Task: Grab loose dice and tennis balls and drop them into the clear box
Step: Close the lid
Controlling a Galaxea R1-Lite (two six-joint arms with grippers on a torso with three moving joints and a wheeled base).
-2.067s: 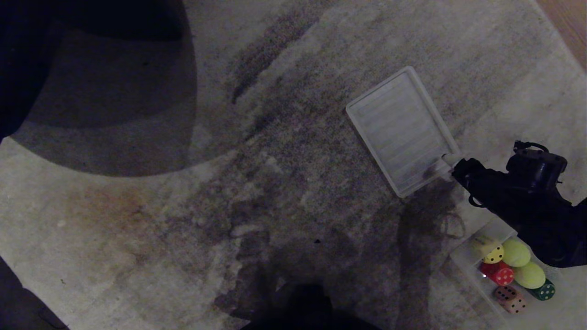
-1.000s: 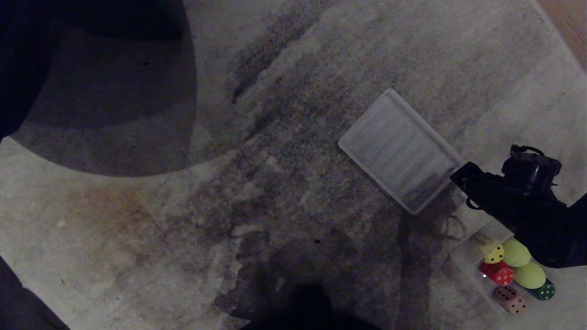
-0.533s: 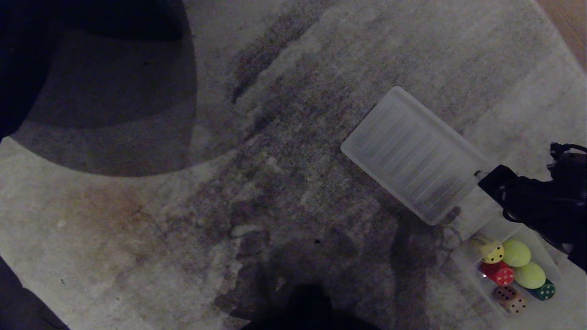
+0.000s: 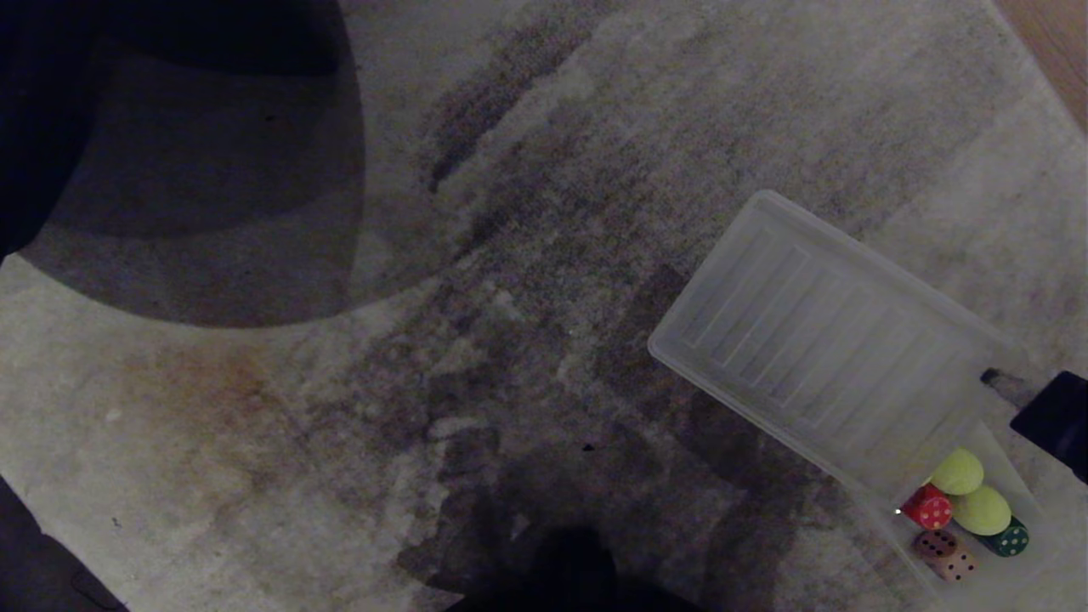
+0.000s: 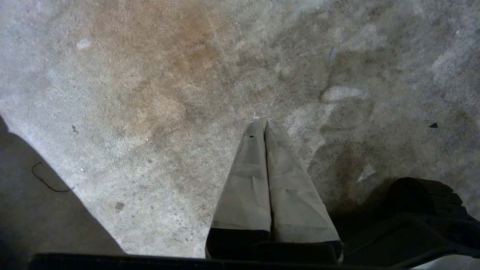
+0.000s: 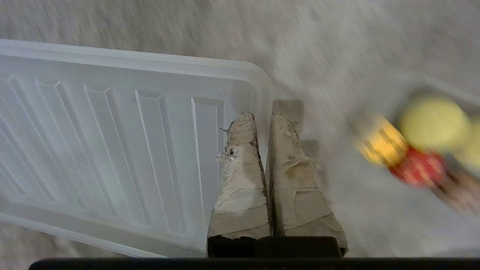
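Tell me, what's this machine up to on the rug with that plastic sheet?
Its right hand is shut on the rim of a ribbed translucent lid and holds it beside the clear box on the rug. The lid partly overlaps the box in the head view. Inside sit two tennis balls and several dice. The left hand hangs shut over bare rug, idle.
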